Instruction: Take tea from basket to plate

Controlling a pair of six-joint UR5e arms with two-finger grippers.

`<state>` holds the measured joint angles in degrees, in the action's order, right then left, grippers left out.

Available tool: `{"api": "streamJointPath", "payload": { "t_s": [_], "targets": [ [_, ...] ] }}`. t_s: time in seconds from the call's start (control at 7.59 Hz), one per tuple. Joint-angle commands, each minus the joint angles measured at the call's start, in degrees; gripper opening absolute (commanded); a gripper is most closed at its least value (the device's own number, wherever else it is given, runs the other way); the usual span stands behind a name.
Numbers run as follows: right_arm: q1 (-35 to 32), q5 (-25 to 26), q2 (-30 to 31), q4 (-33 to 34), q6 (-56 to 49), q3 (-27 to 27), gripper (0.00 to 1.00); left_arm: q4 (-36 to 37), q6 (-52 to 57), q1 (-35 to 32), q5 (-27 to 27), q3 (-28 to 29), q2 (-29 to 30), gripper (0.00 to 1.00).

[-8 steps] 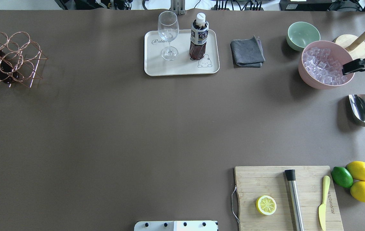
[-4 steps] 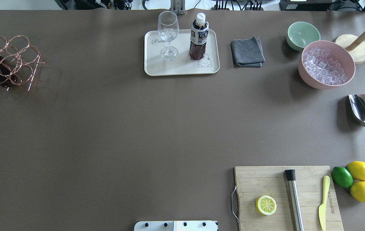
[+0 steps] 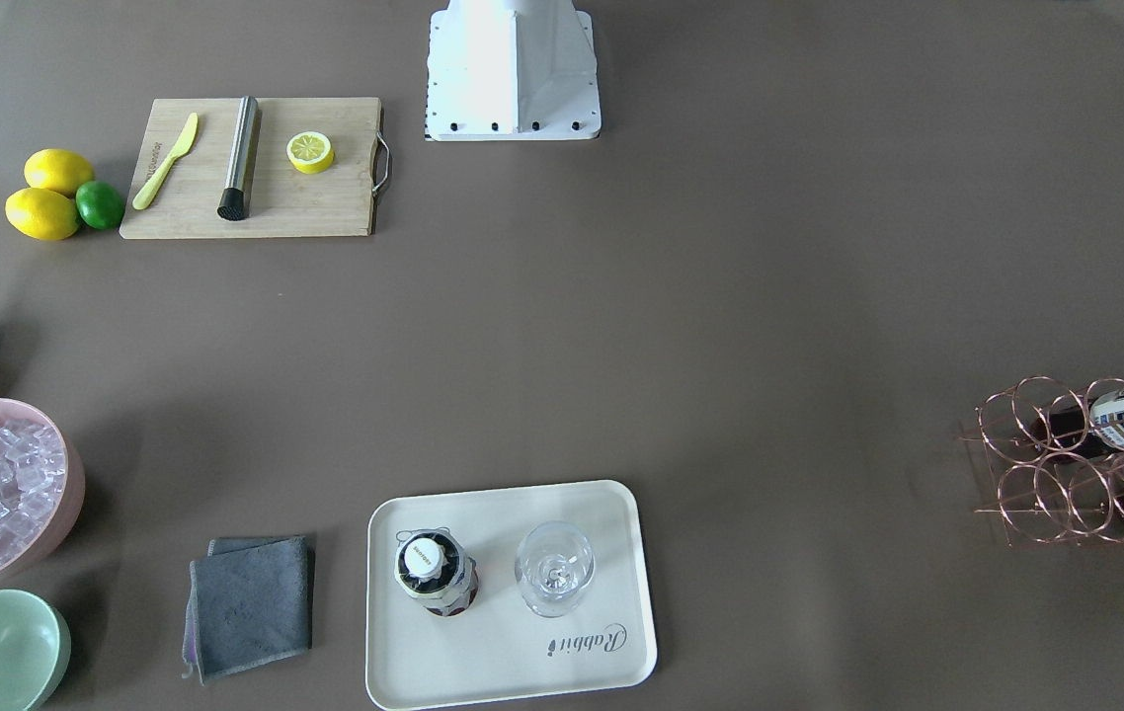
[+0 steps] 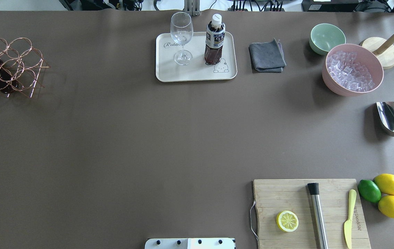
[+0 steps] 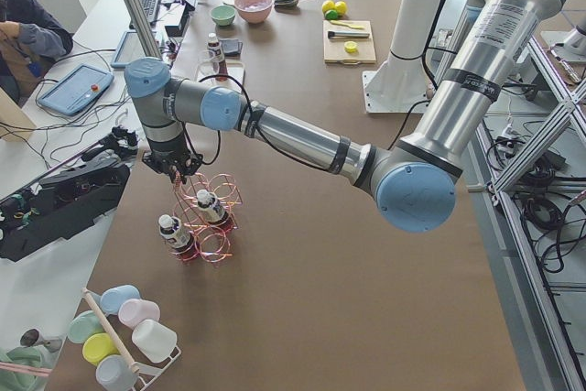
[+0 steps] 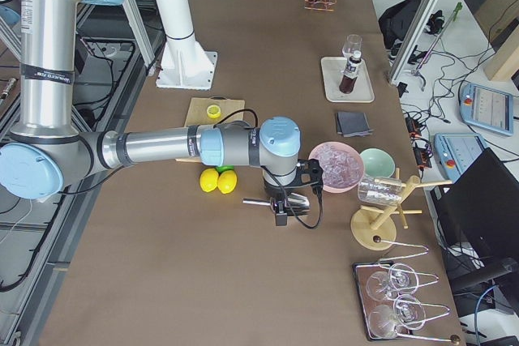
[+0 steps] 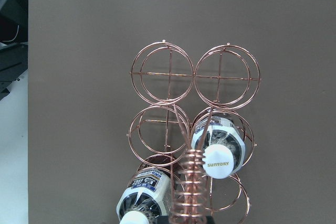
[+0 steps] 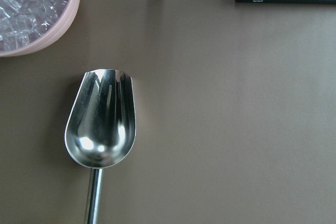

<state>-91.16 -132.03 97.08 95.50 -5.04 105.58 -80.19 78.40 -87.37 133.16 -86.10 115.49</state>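
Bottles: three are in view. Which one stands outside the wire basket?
The bottle on the tray, beside the glass; the other two sit in the basket.

The basket is rose-gold wire, and a bottle in it is white-capped with a white-and-dark-blue label. The cream plate carries a bear drawing and grey script; the tea is dark red-brown.

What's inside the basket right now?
Left wrist view of the basket: capped bottle in the middle-right ring, second bottle lower left; top two and middle-left rings are empty. Handle and picture edge hide much of the lower-right ring.
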Motion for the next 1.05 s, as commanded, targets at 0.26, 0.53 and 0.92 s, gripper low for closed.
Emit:
{"api": "streamJointPath", "payload": {
  "t_s": [0.26, 0.53, 0.92],
  "targets": [
    [-3.5, -2.18, 3.73, 0.3, -1.81, -0.64, 1.0, 0.03, -0.17, 0.09, 0.0, -0.12, 0.0, 0.0],
    [-3.24, -1.92, 3.64, 0.3, -1.99, -0.56, 1.0, 0.03, -0.44, 0.27, 0.0, -0.12, 0.0, 0.0],
    [-2.45, -2.27, 2.94, 0.3, -1.55, -2.66, 1.0, 0.03, -0.61, 0.53, 0.0, -0.03, 0.09, 0.0]
  ]
}}
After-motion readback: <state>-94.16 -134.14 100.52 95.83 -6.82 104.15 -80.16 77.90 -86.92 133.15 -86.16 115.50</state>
